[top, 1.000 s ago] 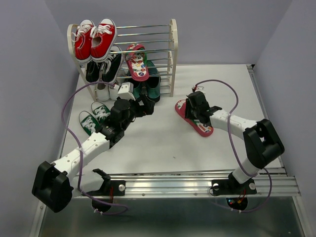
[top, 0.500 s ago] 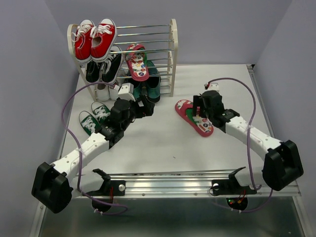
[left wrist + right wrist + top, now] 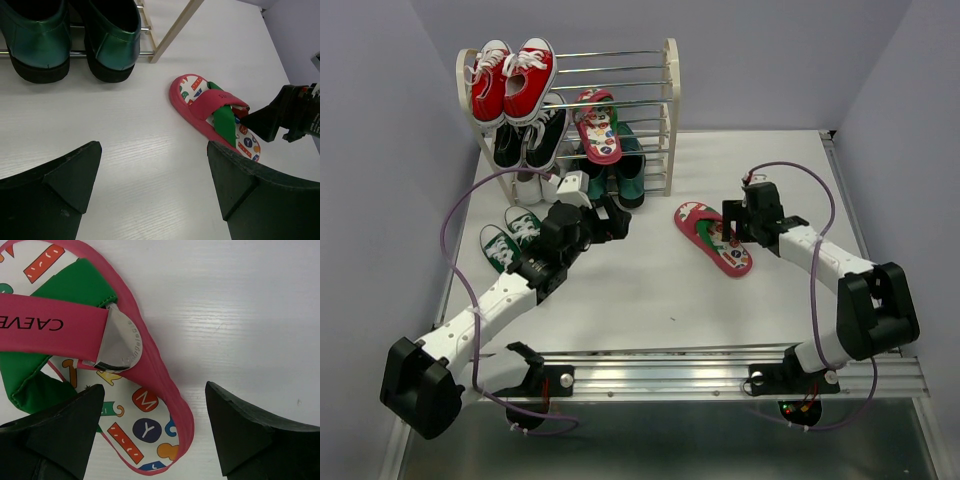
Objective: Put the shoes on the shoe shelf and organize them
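Remaining to be shelved: one flip-flop and, seemingly, both green sneakers — loafers are shelved; left claw and right claw are spread, empty.

- The white table carries one flip-flop, green sneakers and the shoe shelf.
- The shelf holds red sneakers, black sneakers, a second flip-flop and green loafers.

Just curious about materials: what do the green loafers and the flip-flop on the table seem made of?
Loafers: probably patent or faux leather, given the glossy sheen. Flip-flop: likely foam or rubber sole with matte printed footbed; straps look like fabric.
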